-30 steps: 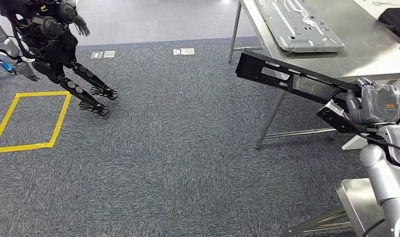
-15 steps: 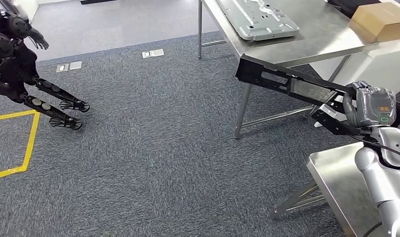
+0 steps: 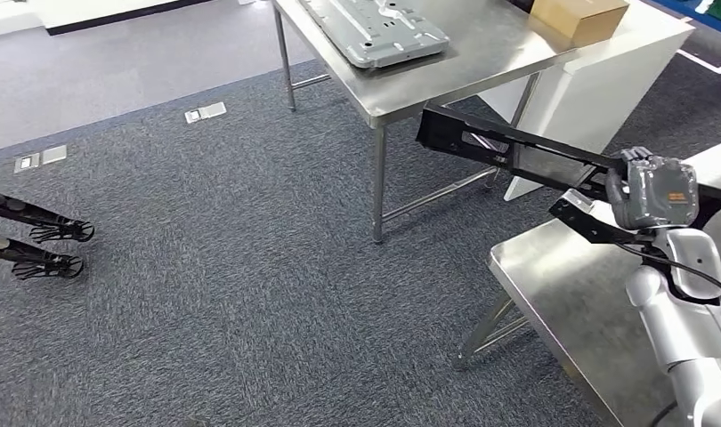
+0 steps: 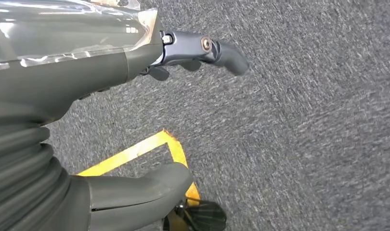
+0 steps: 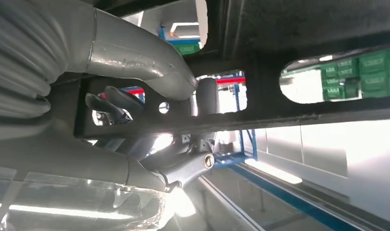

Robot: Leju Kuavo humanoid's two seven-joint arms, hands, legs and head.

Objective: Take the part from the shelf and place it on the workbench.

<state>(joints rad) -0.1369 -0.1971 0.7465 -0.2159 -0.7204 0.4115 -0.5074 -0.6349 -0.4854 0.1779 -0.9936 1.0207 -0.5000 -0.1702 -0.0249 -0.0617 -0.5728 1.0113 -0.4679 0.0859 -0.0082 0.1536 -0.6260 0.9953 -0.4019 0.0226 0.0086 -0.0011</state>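
**A:** Looking down from the head view, what did you see?

**B:** I saw the right hand (image 3: 646,191) wrapped around a long black part (image 3: 517,156), a slotted frame held out level in the air. Its far end reached toward the leg of the steel workbench (image 3: 482,53), without touching it. A grey metal panel (image 3: 375,31) and a cardboard box (image 3: 578,16) lay on the bench top. A second steel table (image 3: 562,285) stood lower, under my right arm. Grey carpet (image 3: 232,267) covered the floor.

**A:** And the left wrist view?

**B:** I saw the left hand (image 4: 135,120) hanging over the carpet, holding nothing, thumb and fingers apart. A corner of yellow floor tape (image 4: 154,149) lay below it.

**A:** The right wrist view?

**B:** I saw the part close up, a dark bar with oval cut-outs. The thumb (image 5: 149,67) lay on one side of it and the dark fingers (image 5: 183,166) curled on the other, clamping it. Green crates (image 5: 371,72) showed through a cut-out.
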